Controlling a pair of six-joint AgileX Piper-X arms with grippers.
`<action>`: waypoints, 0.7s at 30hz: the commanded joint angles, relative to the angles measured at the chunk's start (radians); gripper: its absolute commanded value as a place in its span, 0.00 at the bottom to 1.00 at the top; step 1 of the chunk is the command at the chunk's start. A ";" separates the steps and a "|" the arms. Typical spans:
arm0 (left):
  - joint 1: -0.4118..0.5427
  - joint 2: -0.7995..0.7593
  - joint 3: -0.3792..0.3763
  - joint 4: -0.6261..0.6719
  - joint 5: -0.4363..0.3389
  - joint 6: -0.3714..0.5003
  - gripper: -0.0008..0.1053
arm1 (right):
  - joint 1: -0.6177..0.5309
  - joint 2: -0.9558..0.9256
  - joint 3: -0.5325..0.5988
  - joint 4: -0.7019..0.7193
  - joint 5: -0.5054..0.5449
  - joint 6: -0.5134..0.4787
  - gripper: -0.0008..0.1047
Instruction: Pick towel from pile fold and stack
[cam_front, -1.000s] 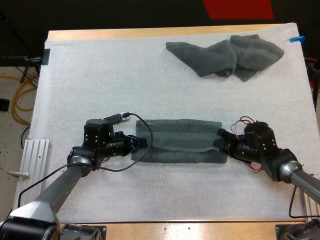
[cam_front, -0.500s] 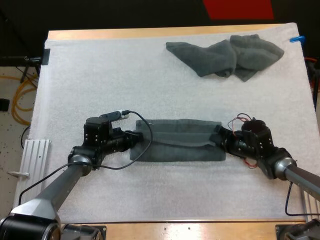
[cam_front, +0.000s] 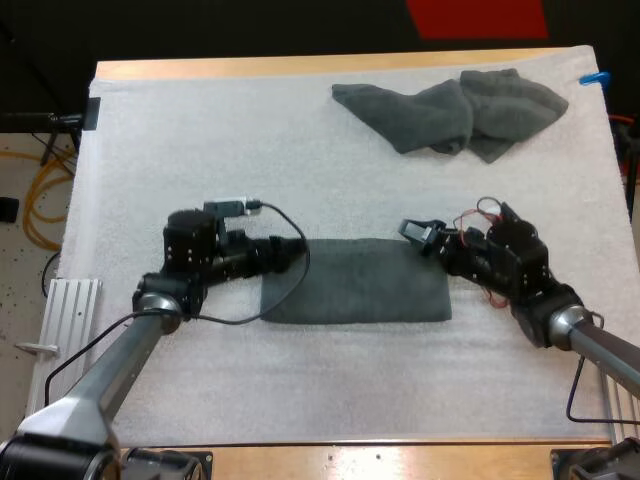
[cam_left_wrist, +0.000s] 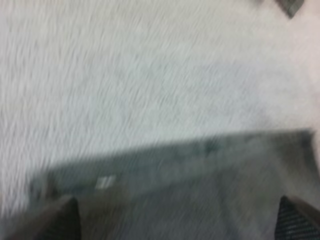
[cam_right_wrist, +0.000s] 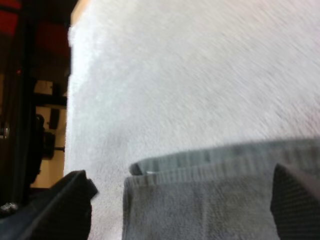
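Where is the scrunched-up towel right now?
In the high view the crumpled towel lies on the far right part of the mat, well beyond the folded towel and apart from it.

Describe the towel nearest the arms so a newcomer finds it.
On the white mat, look between the left gripper and the right gripper. The folded towel lies flat there, a neat rectangle, unlike the crumpled towel at the far right.

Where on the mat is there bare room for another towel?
Bare mat lies left of the crumpled towel and along the near edge before the folded towel. Crowded: that towel's far corners, at the left gripper and right gripper.
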 joint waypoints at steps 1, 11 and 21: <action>-0.003 -0.036 -0.020 0.019 0.007 0.015 0.69 | -0.003 -0.029 -0.019 0.045 -0.007 -0.048 0.70; -0.003 -0.327 -0.075 0.384 -0.067 0.183 0.70 | -0.003 -0.279 -0.083 0.554 0.083 -0.333 0.70; -0.003 -0.670 -0.075 0.767 -0.059 0.233 0.83 | -0.003 -0.537 -0.083 1.003 0.105 -0.371 0.70</action>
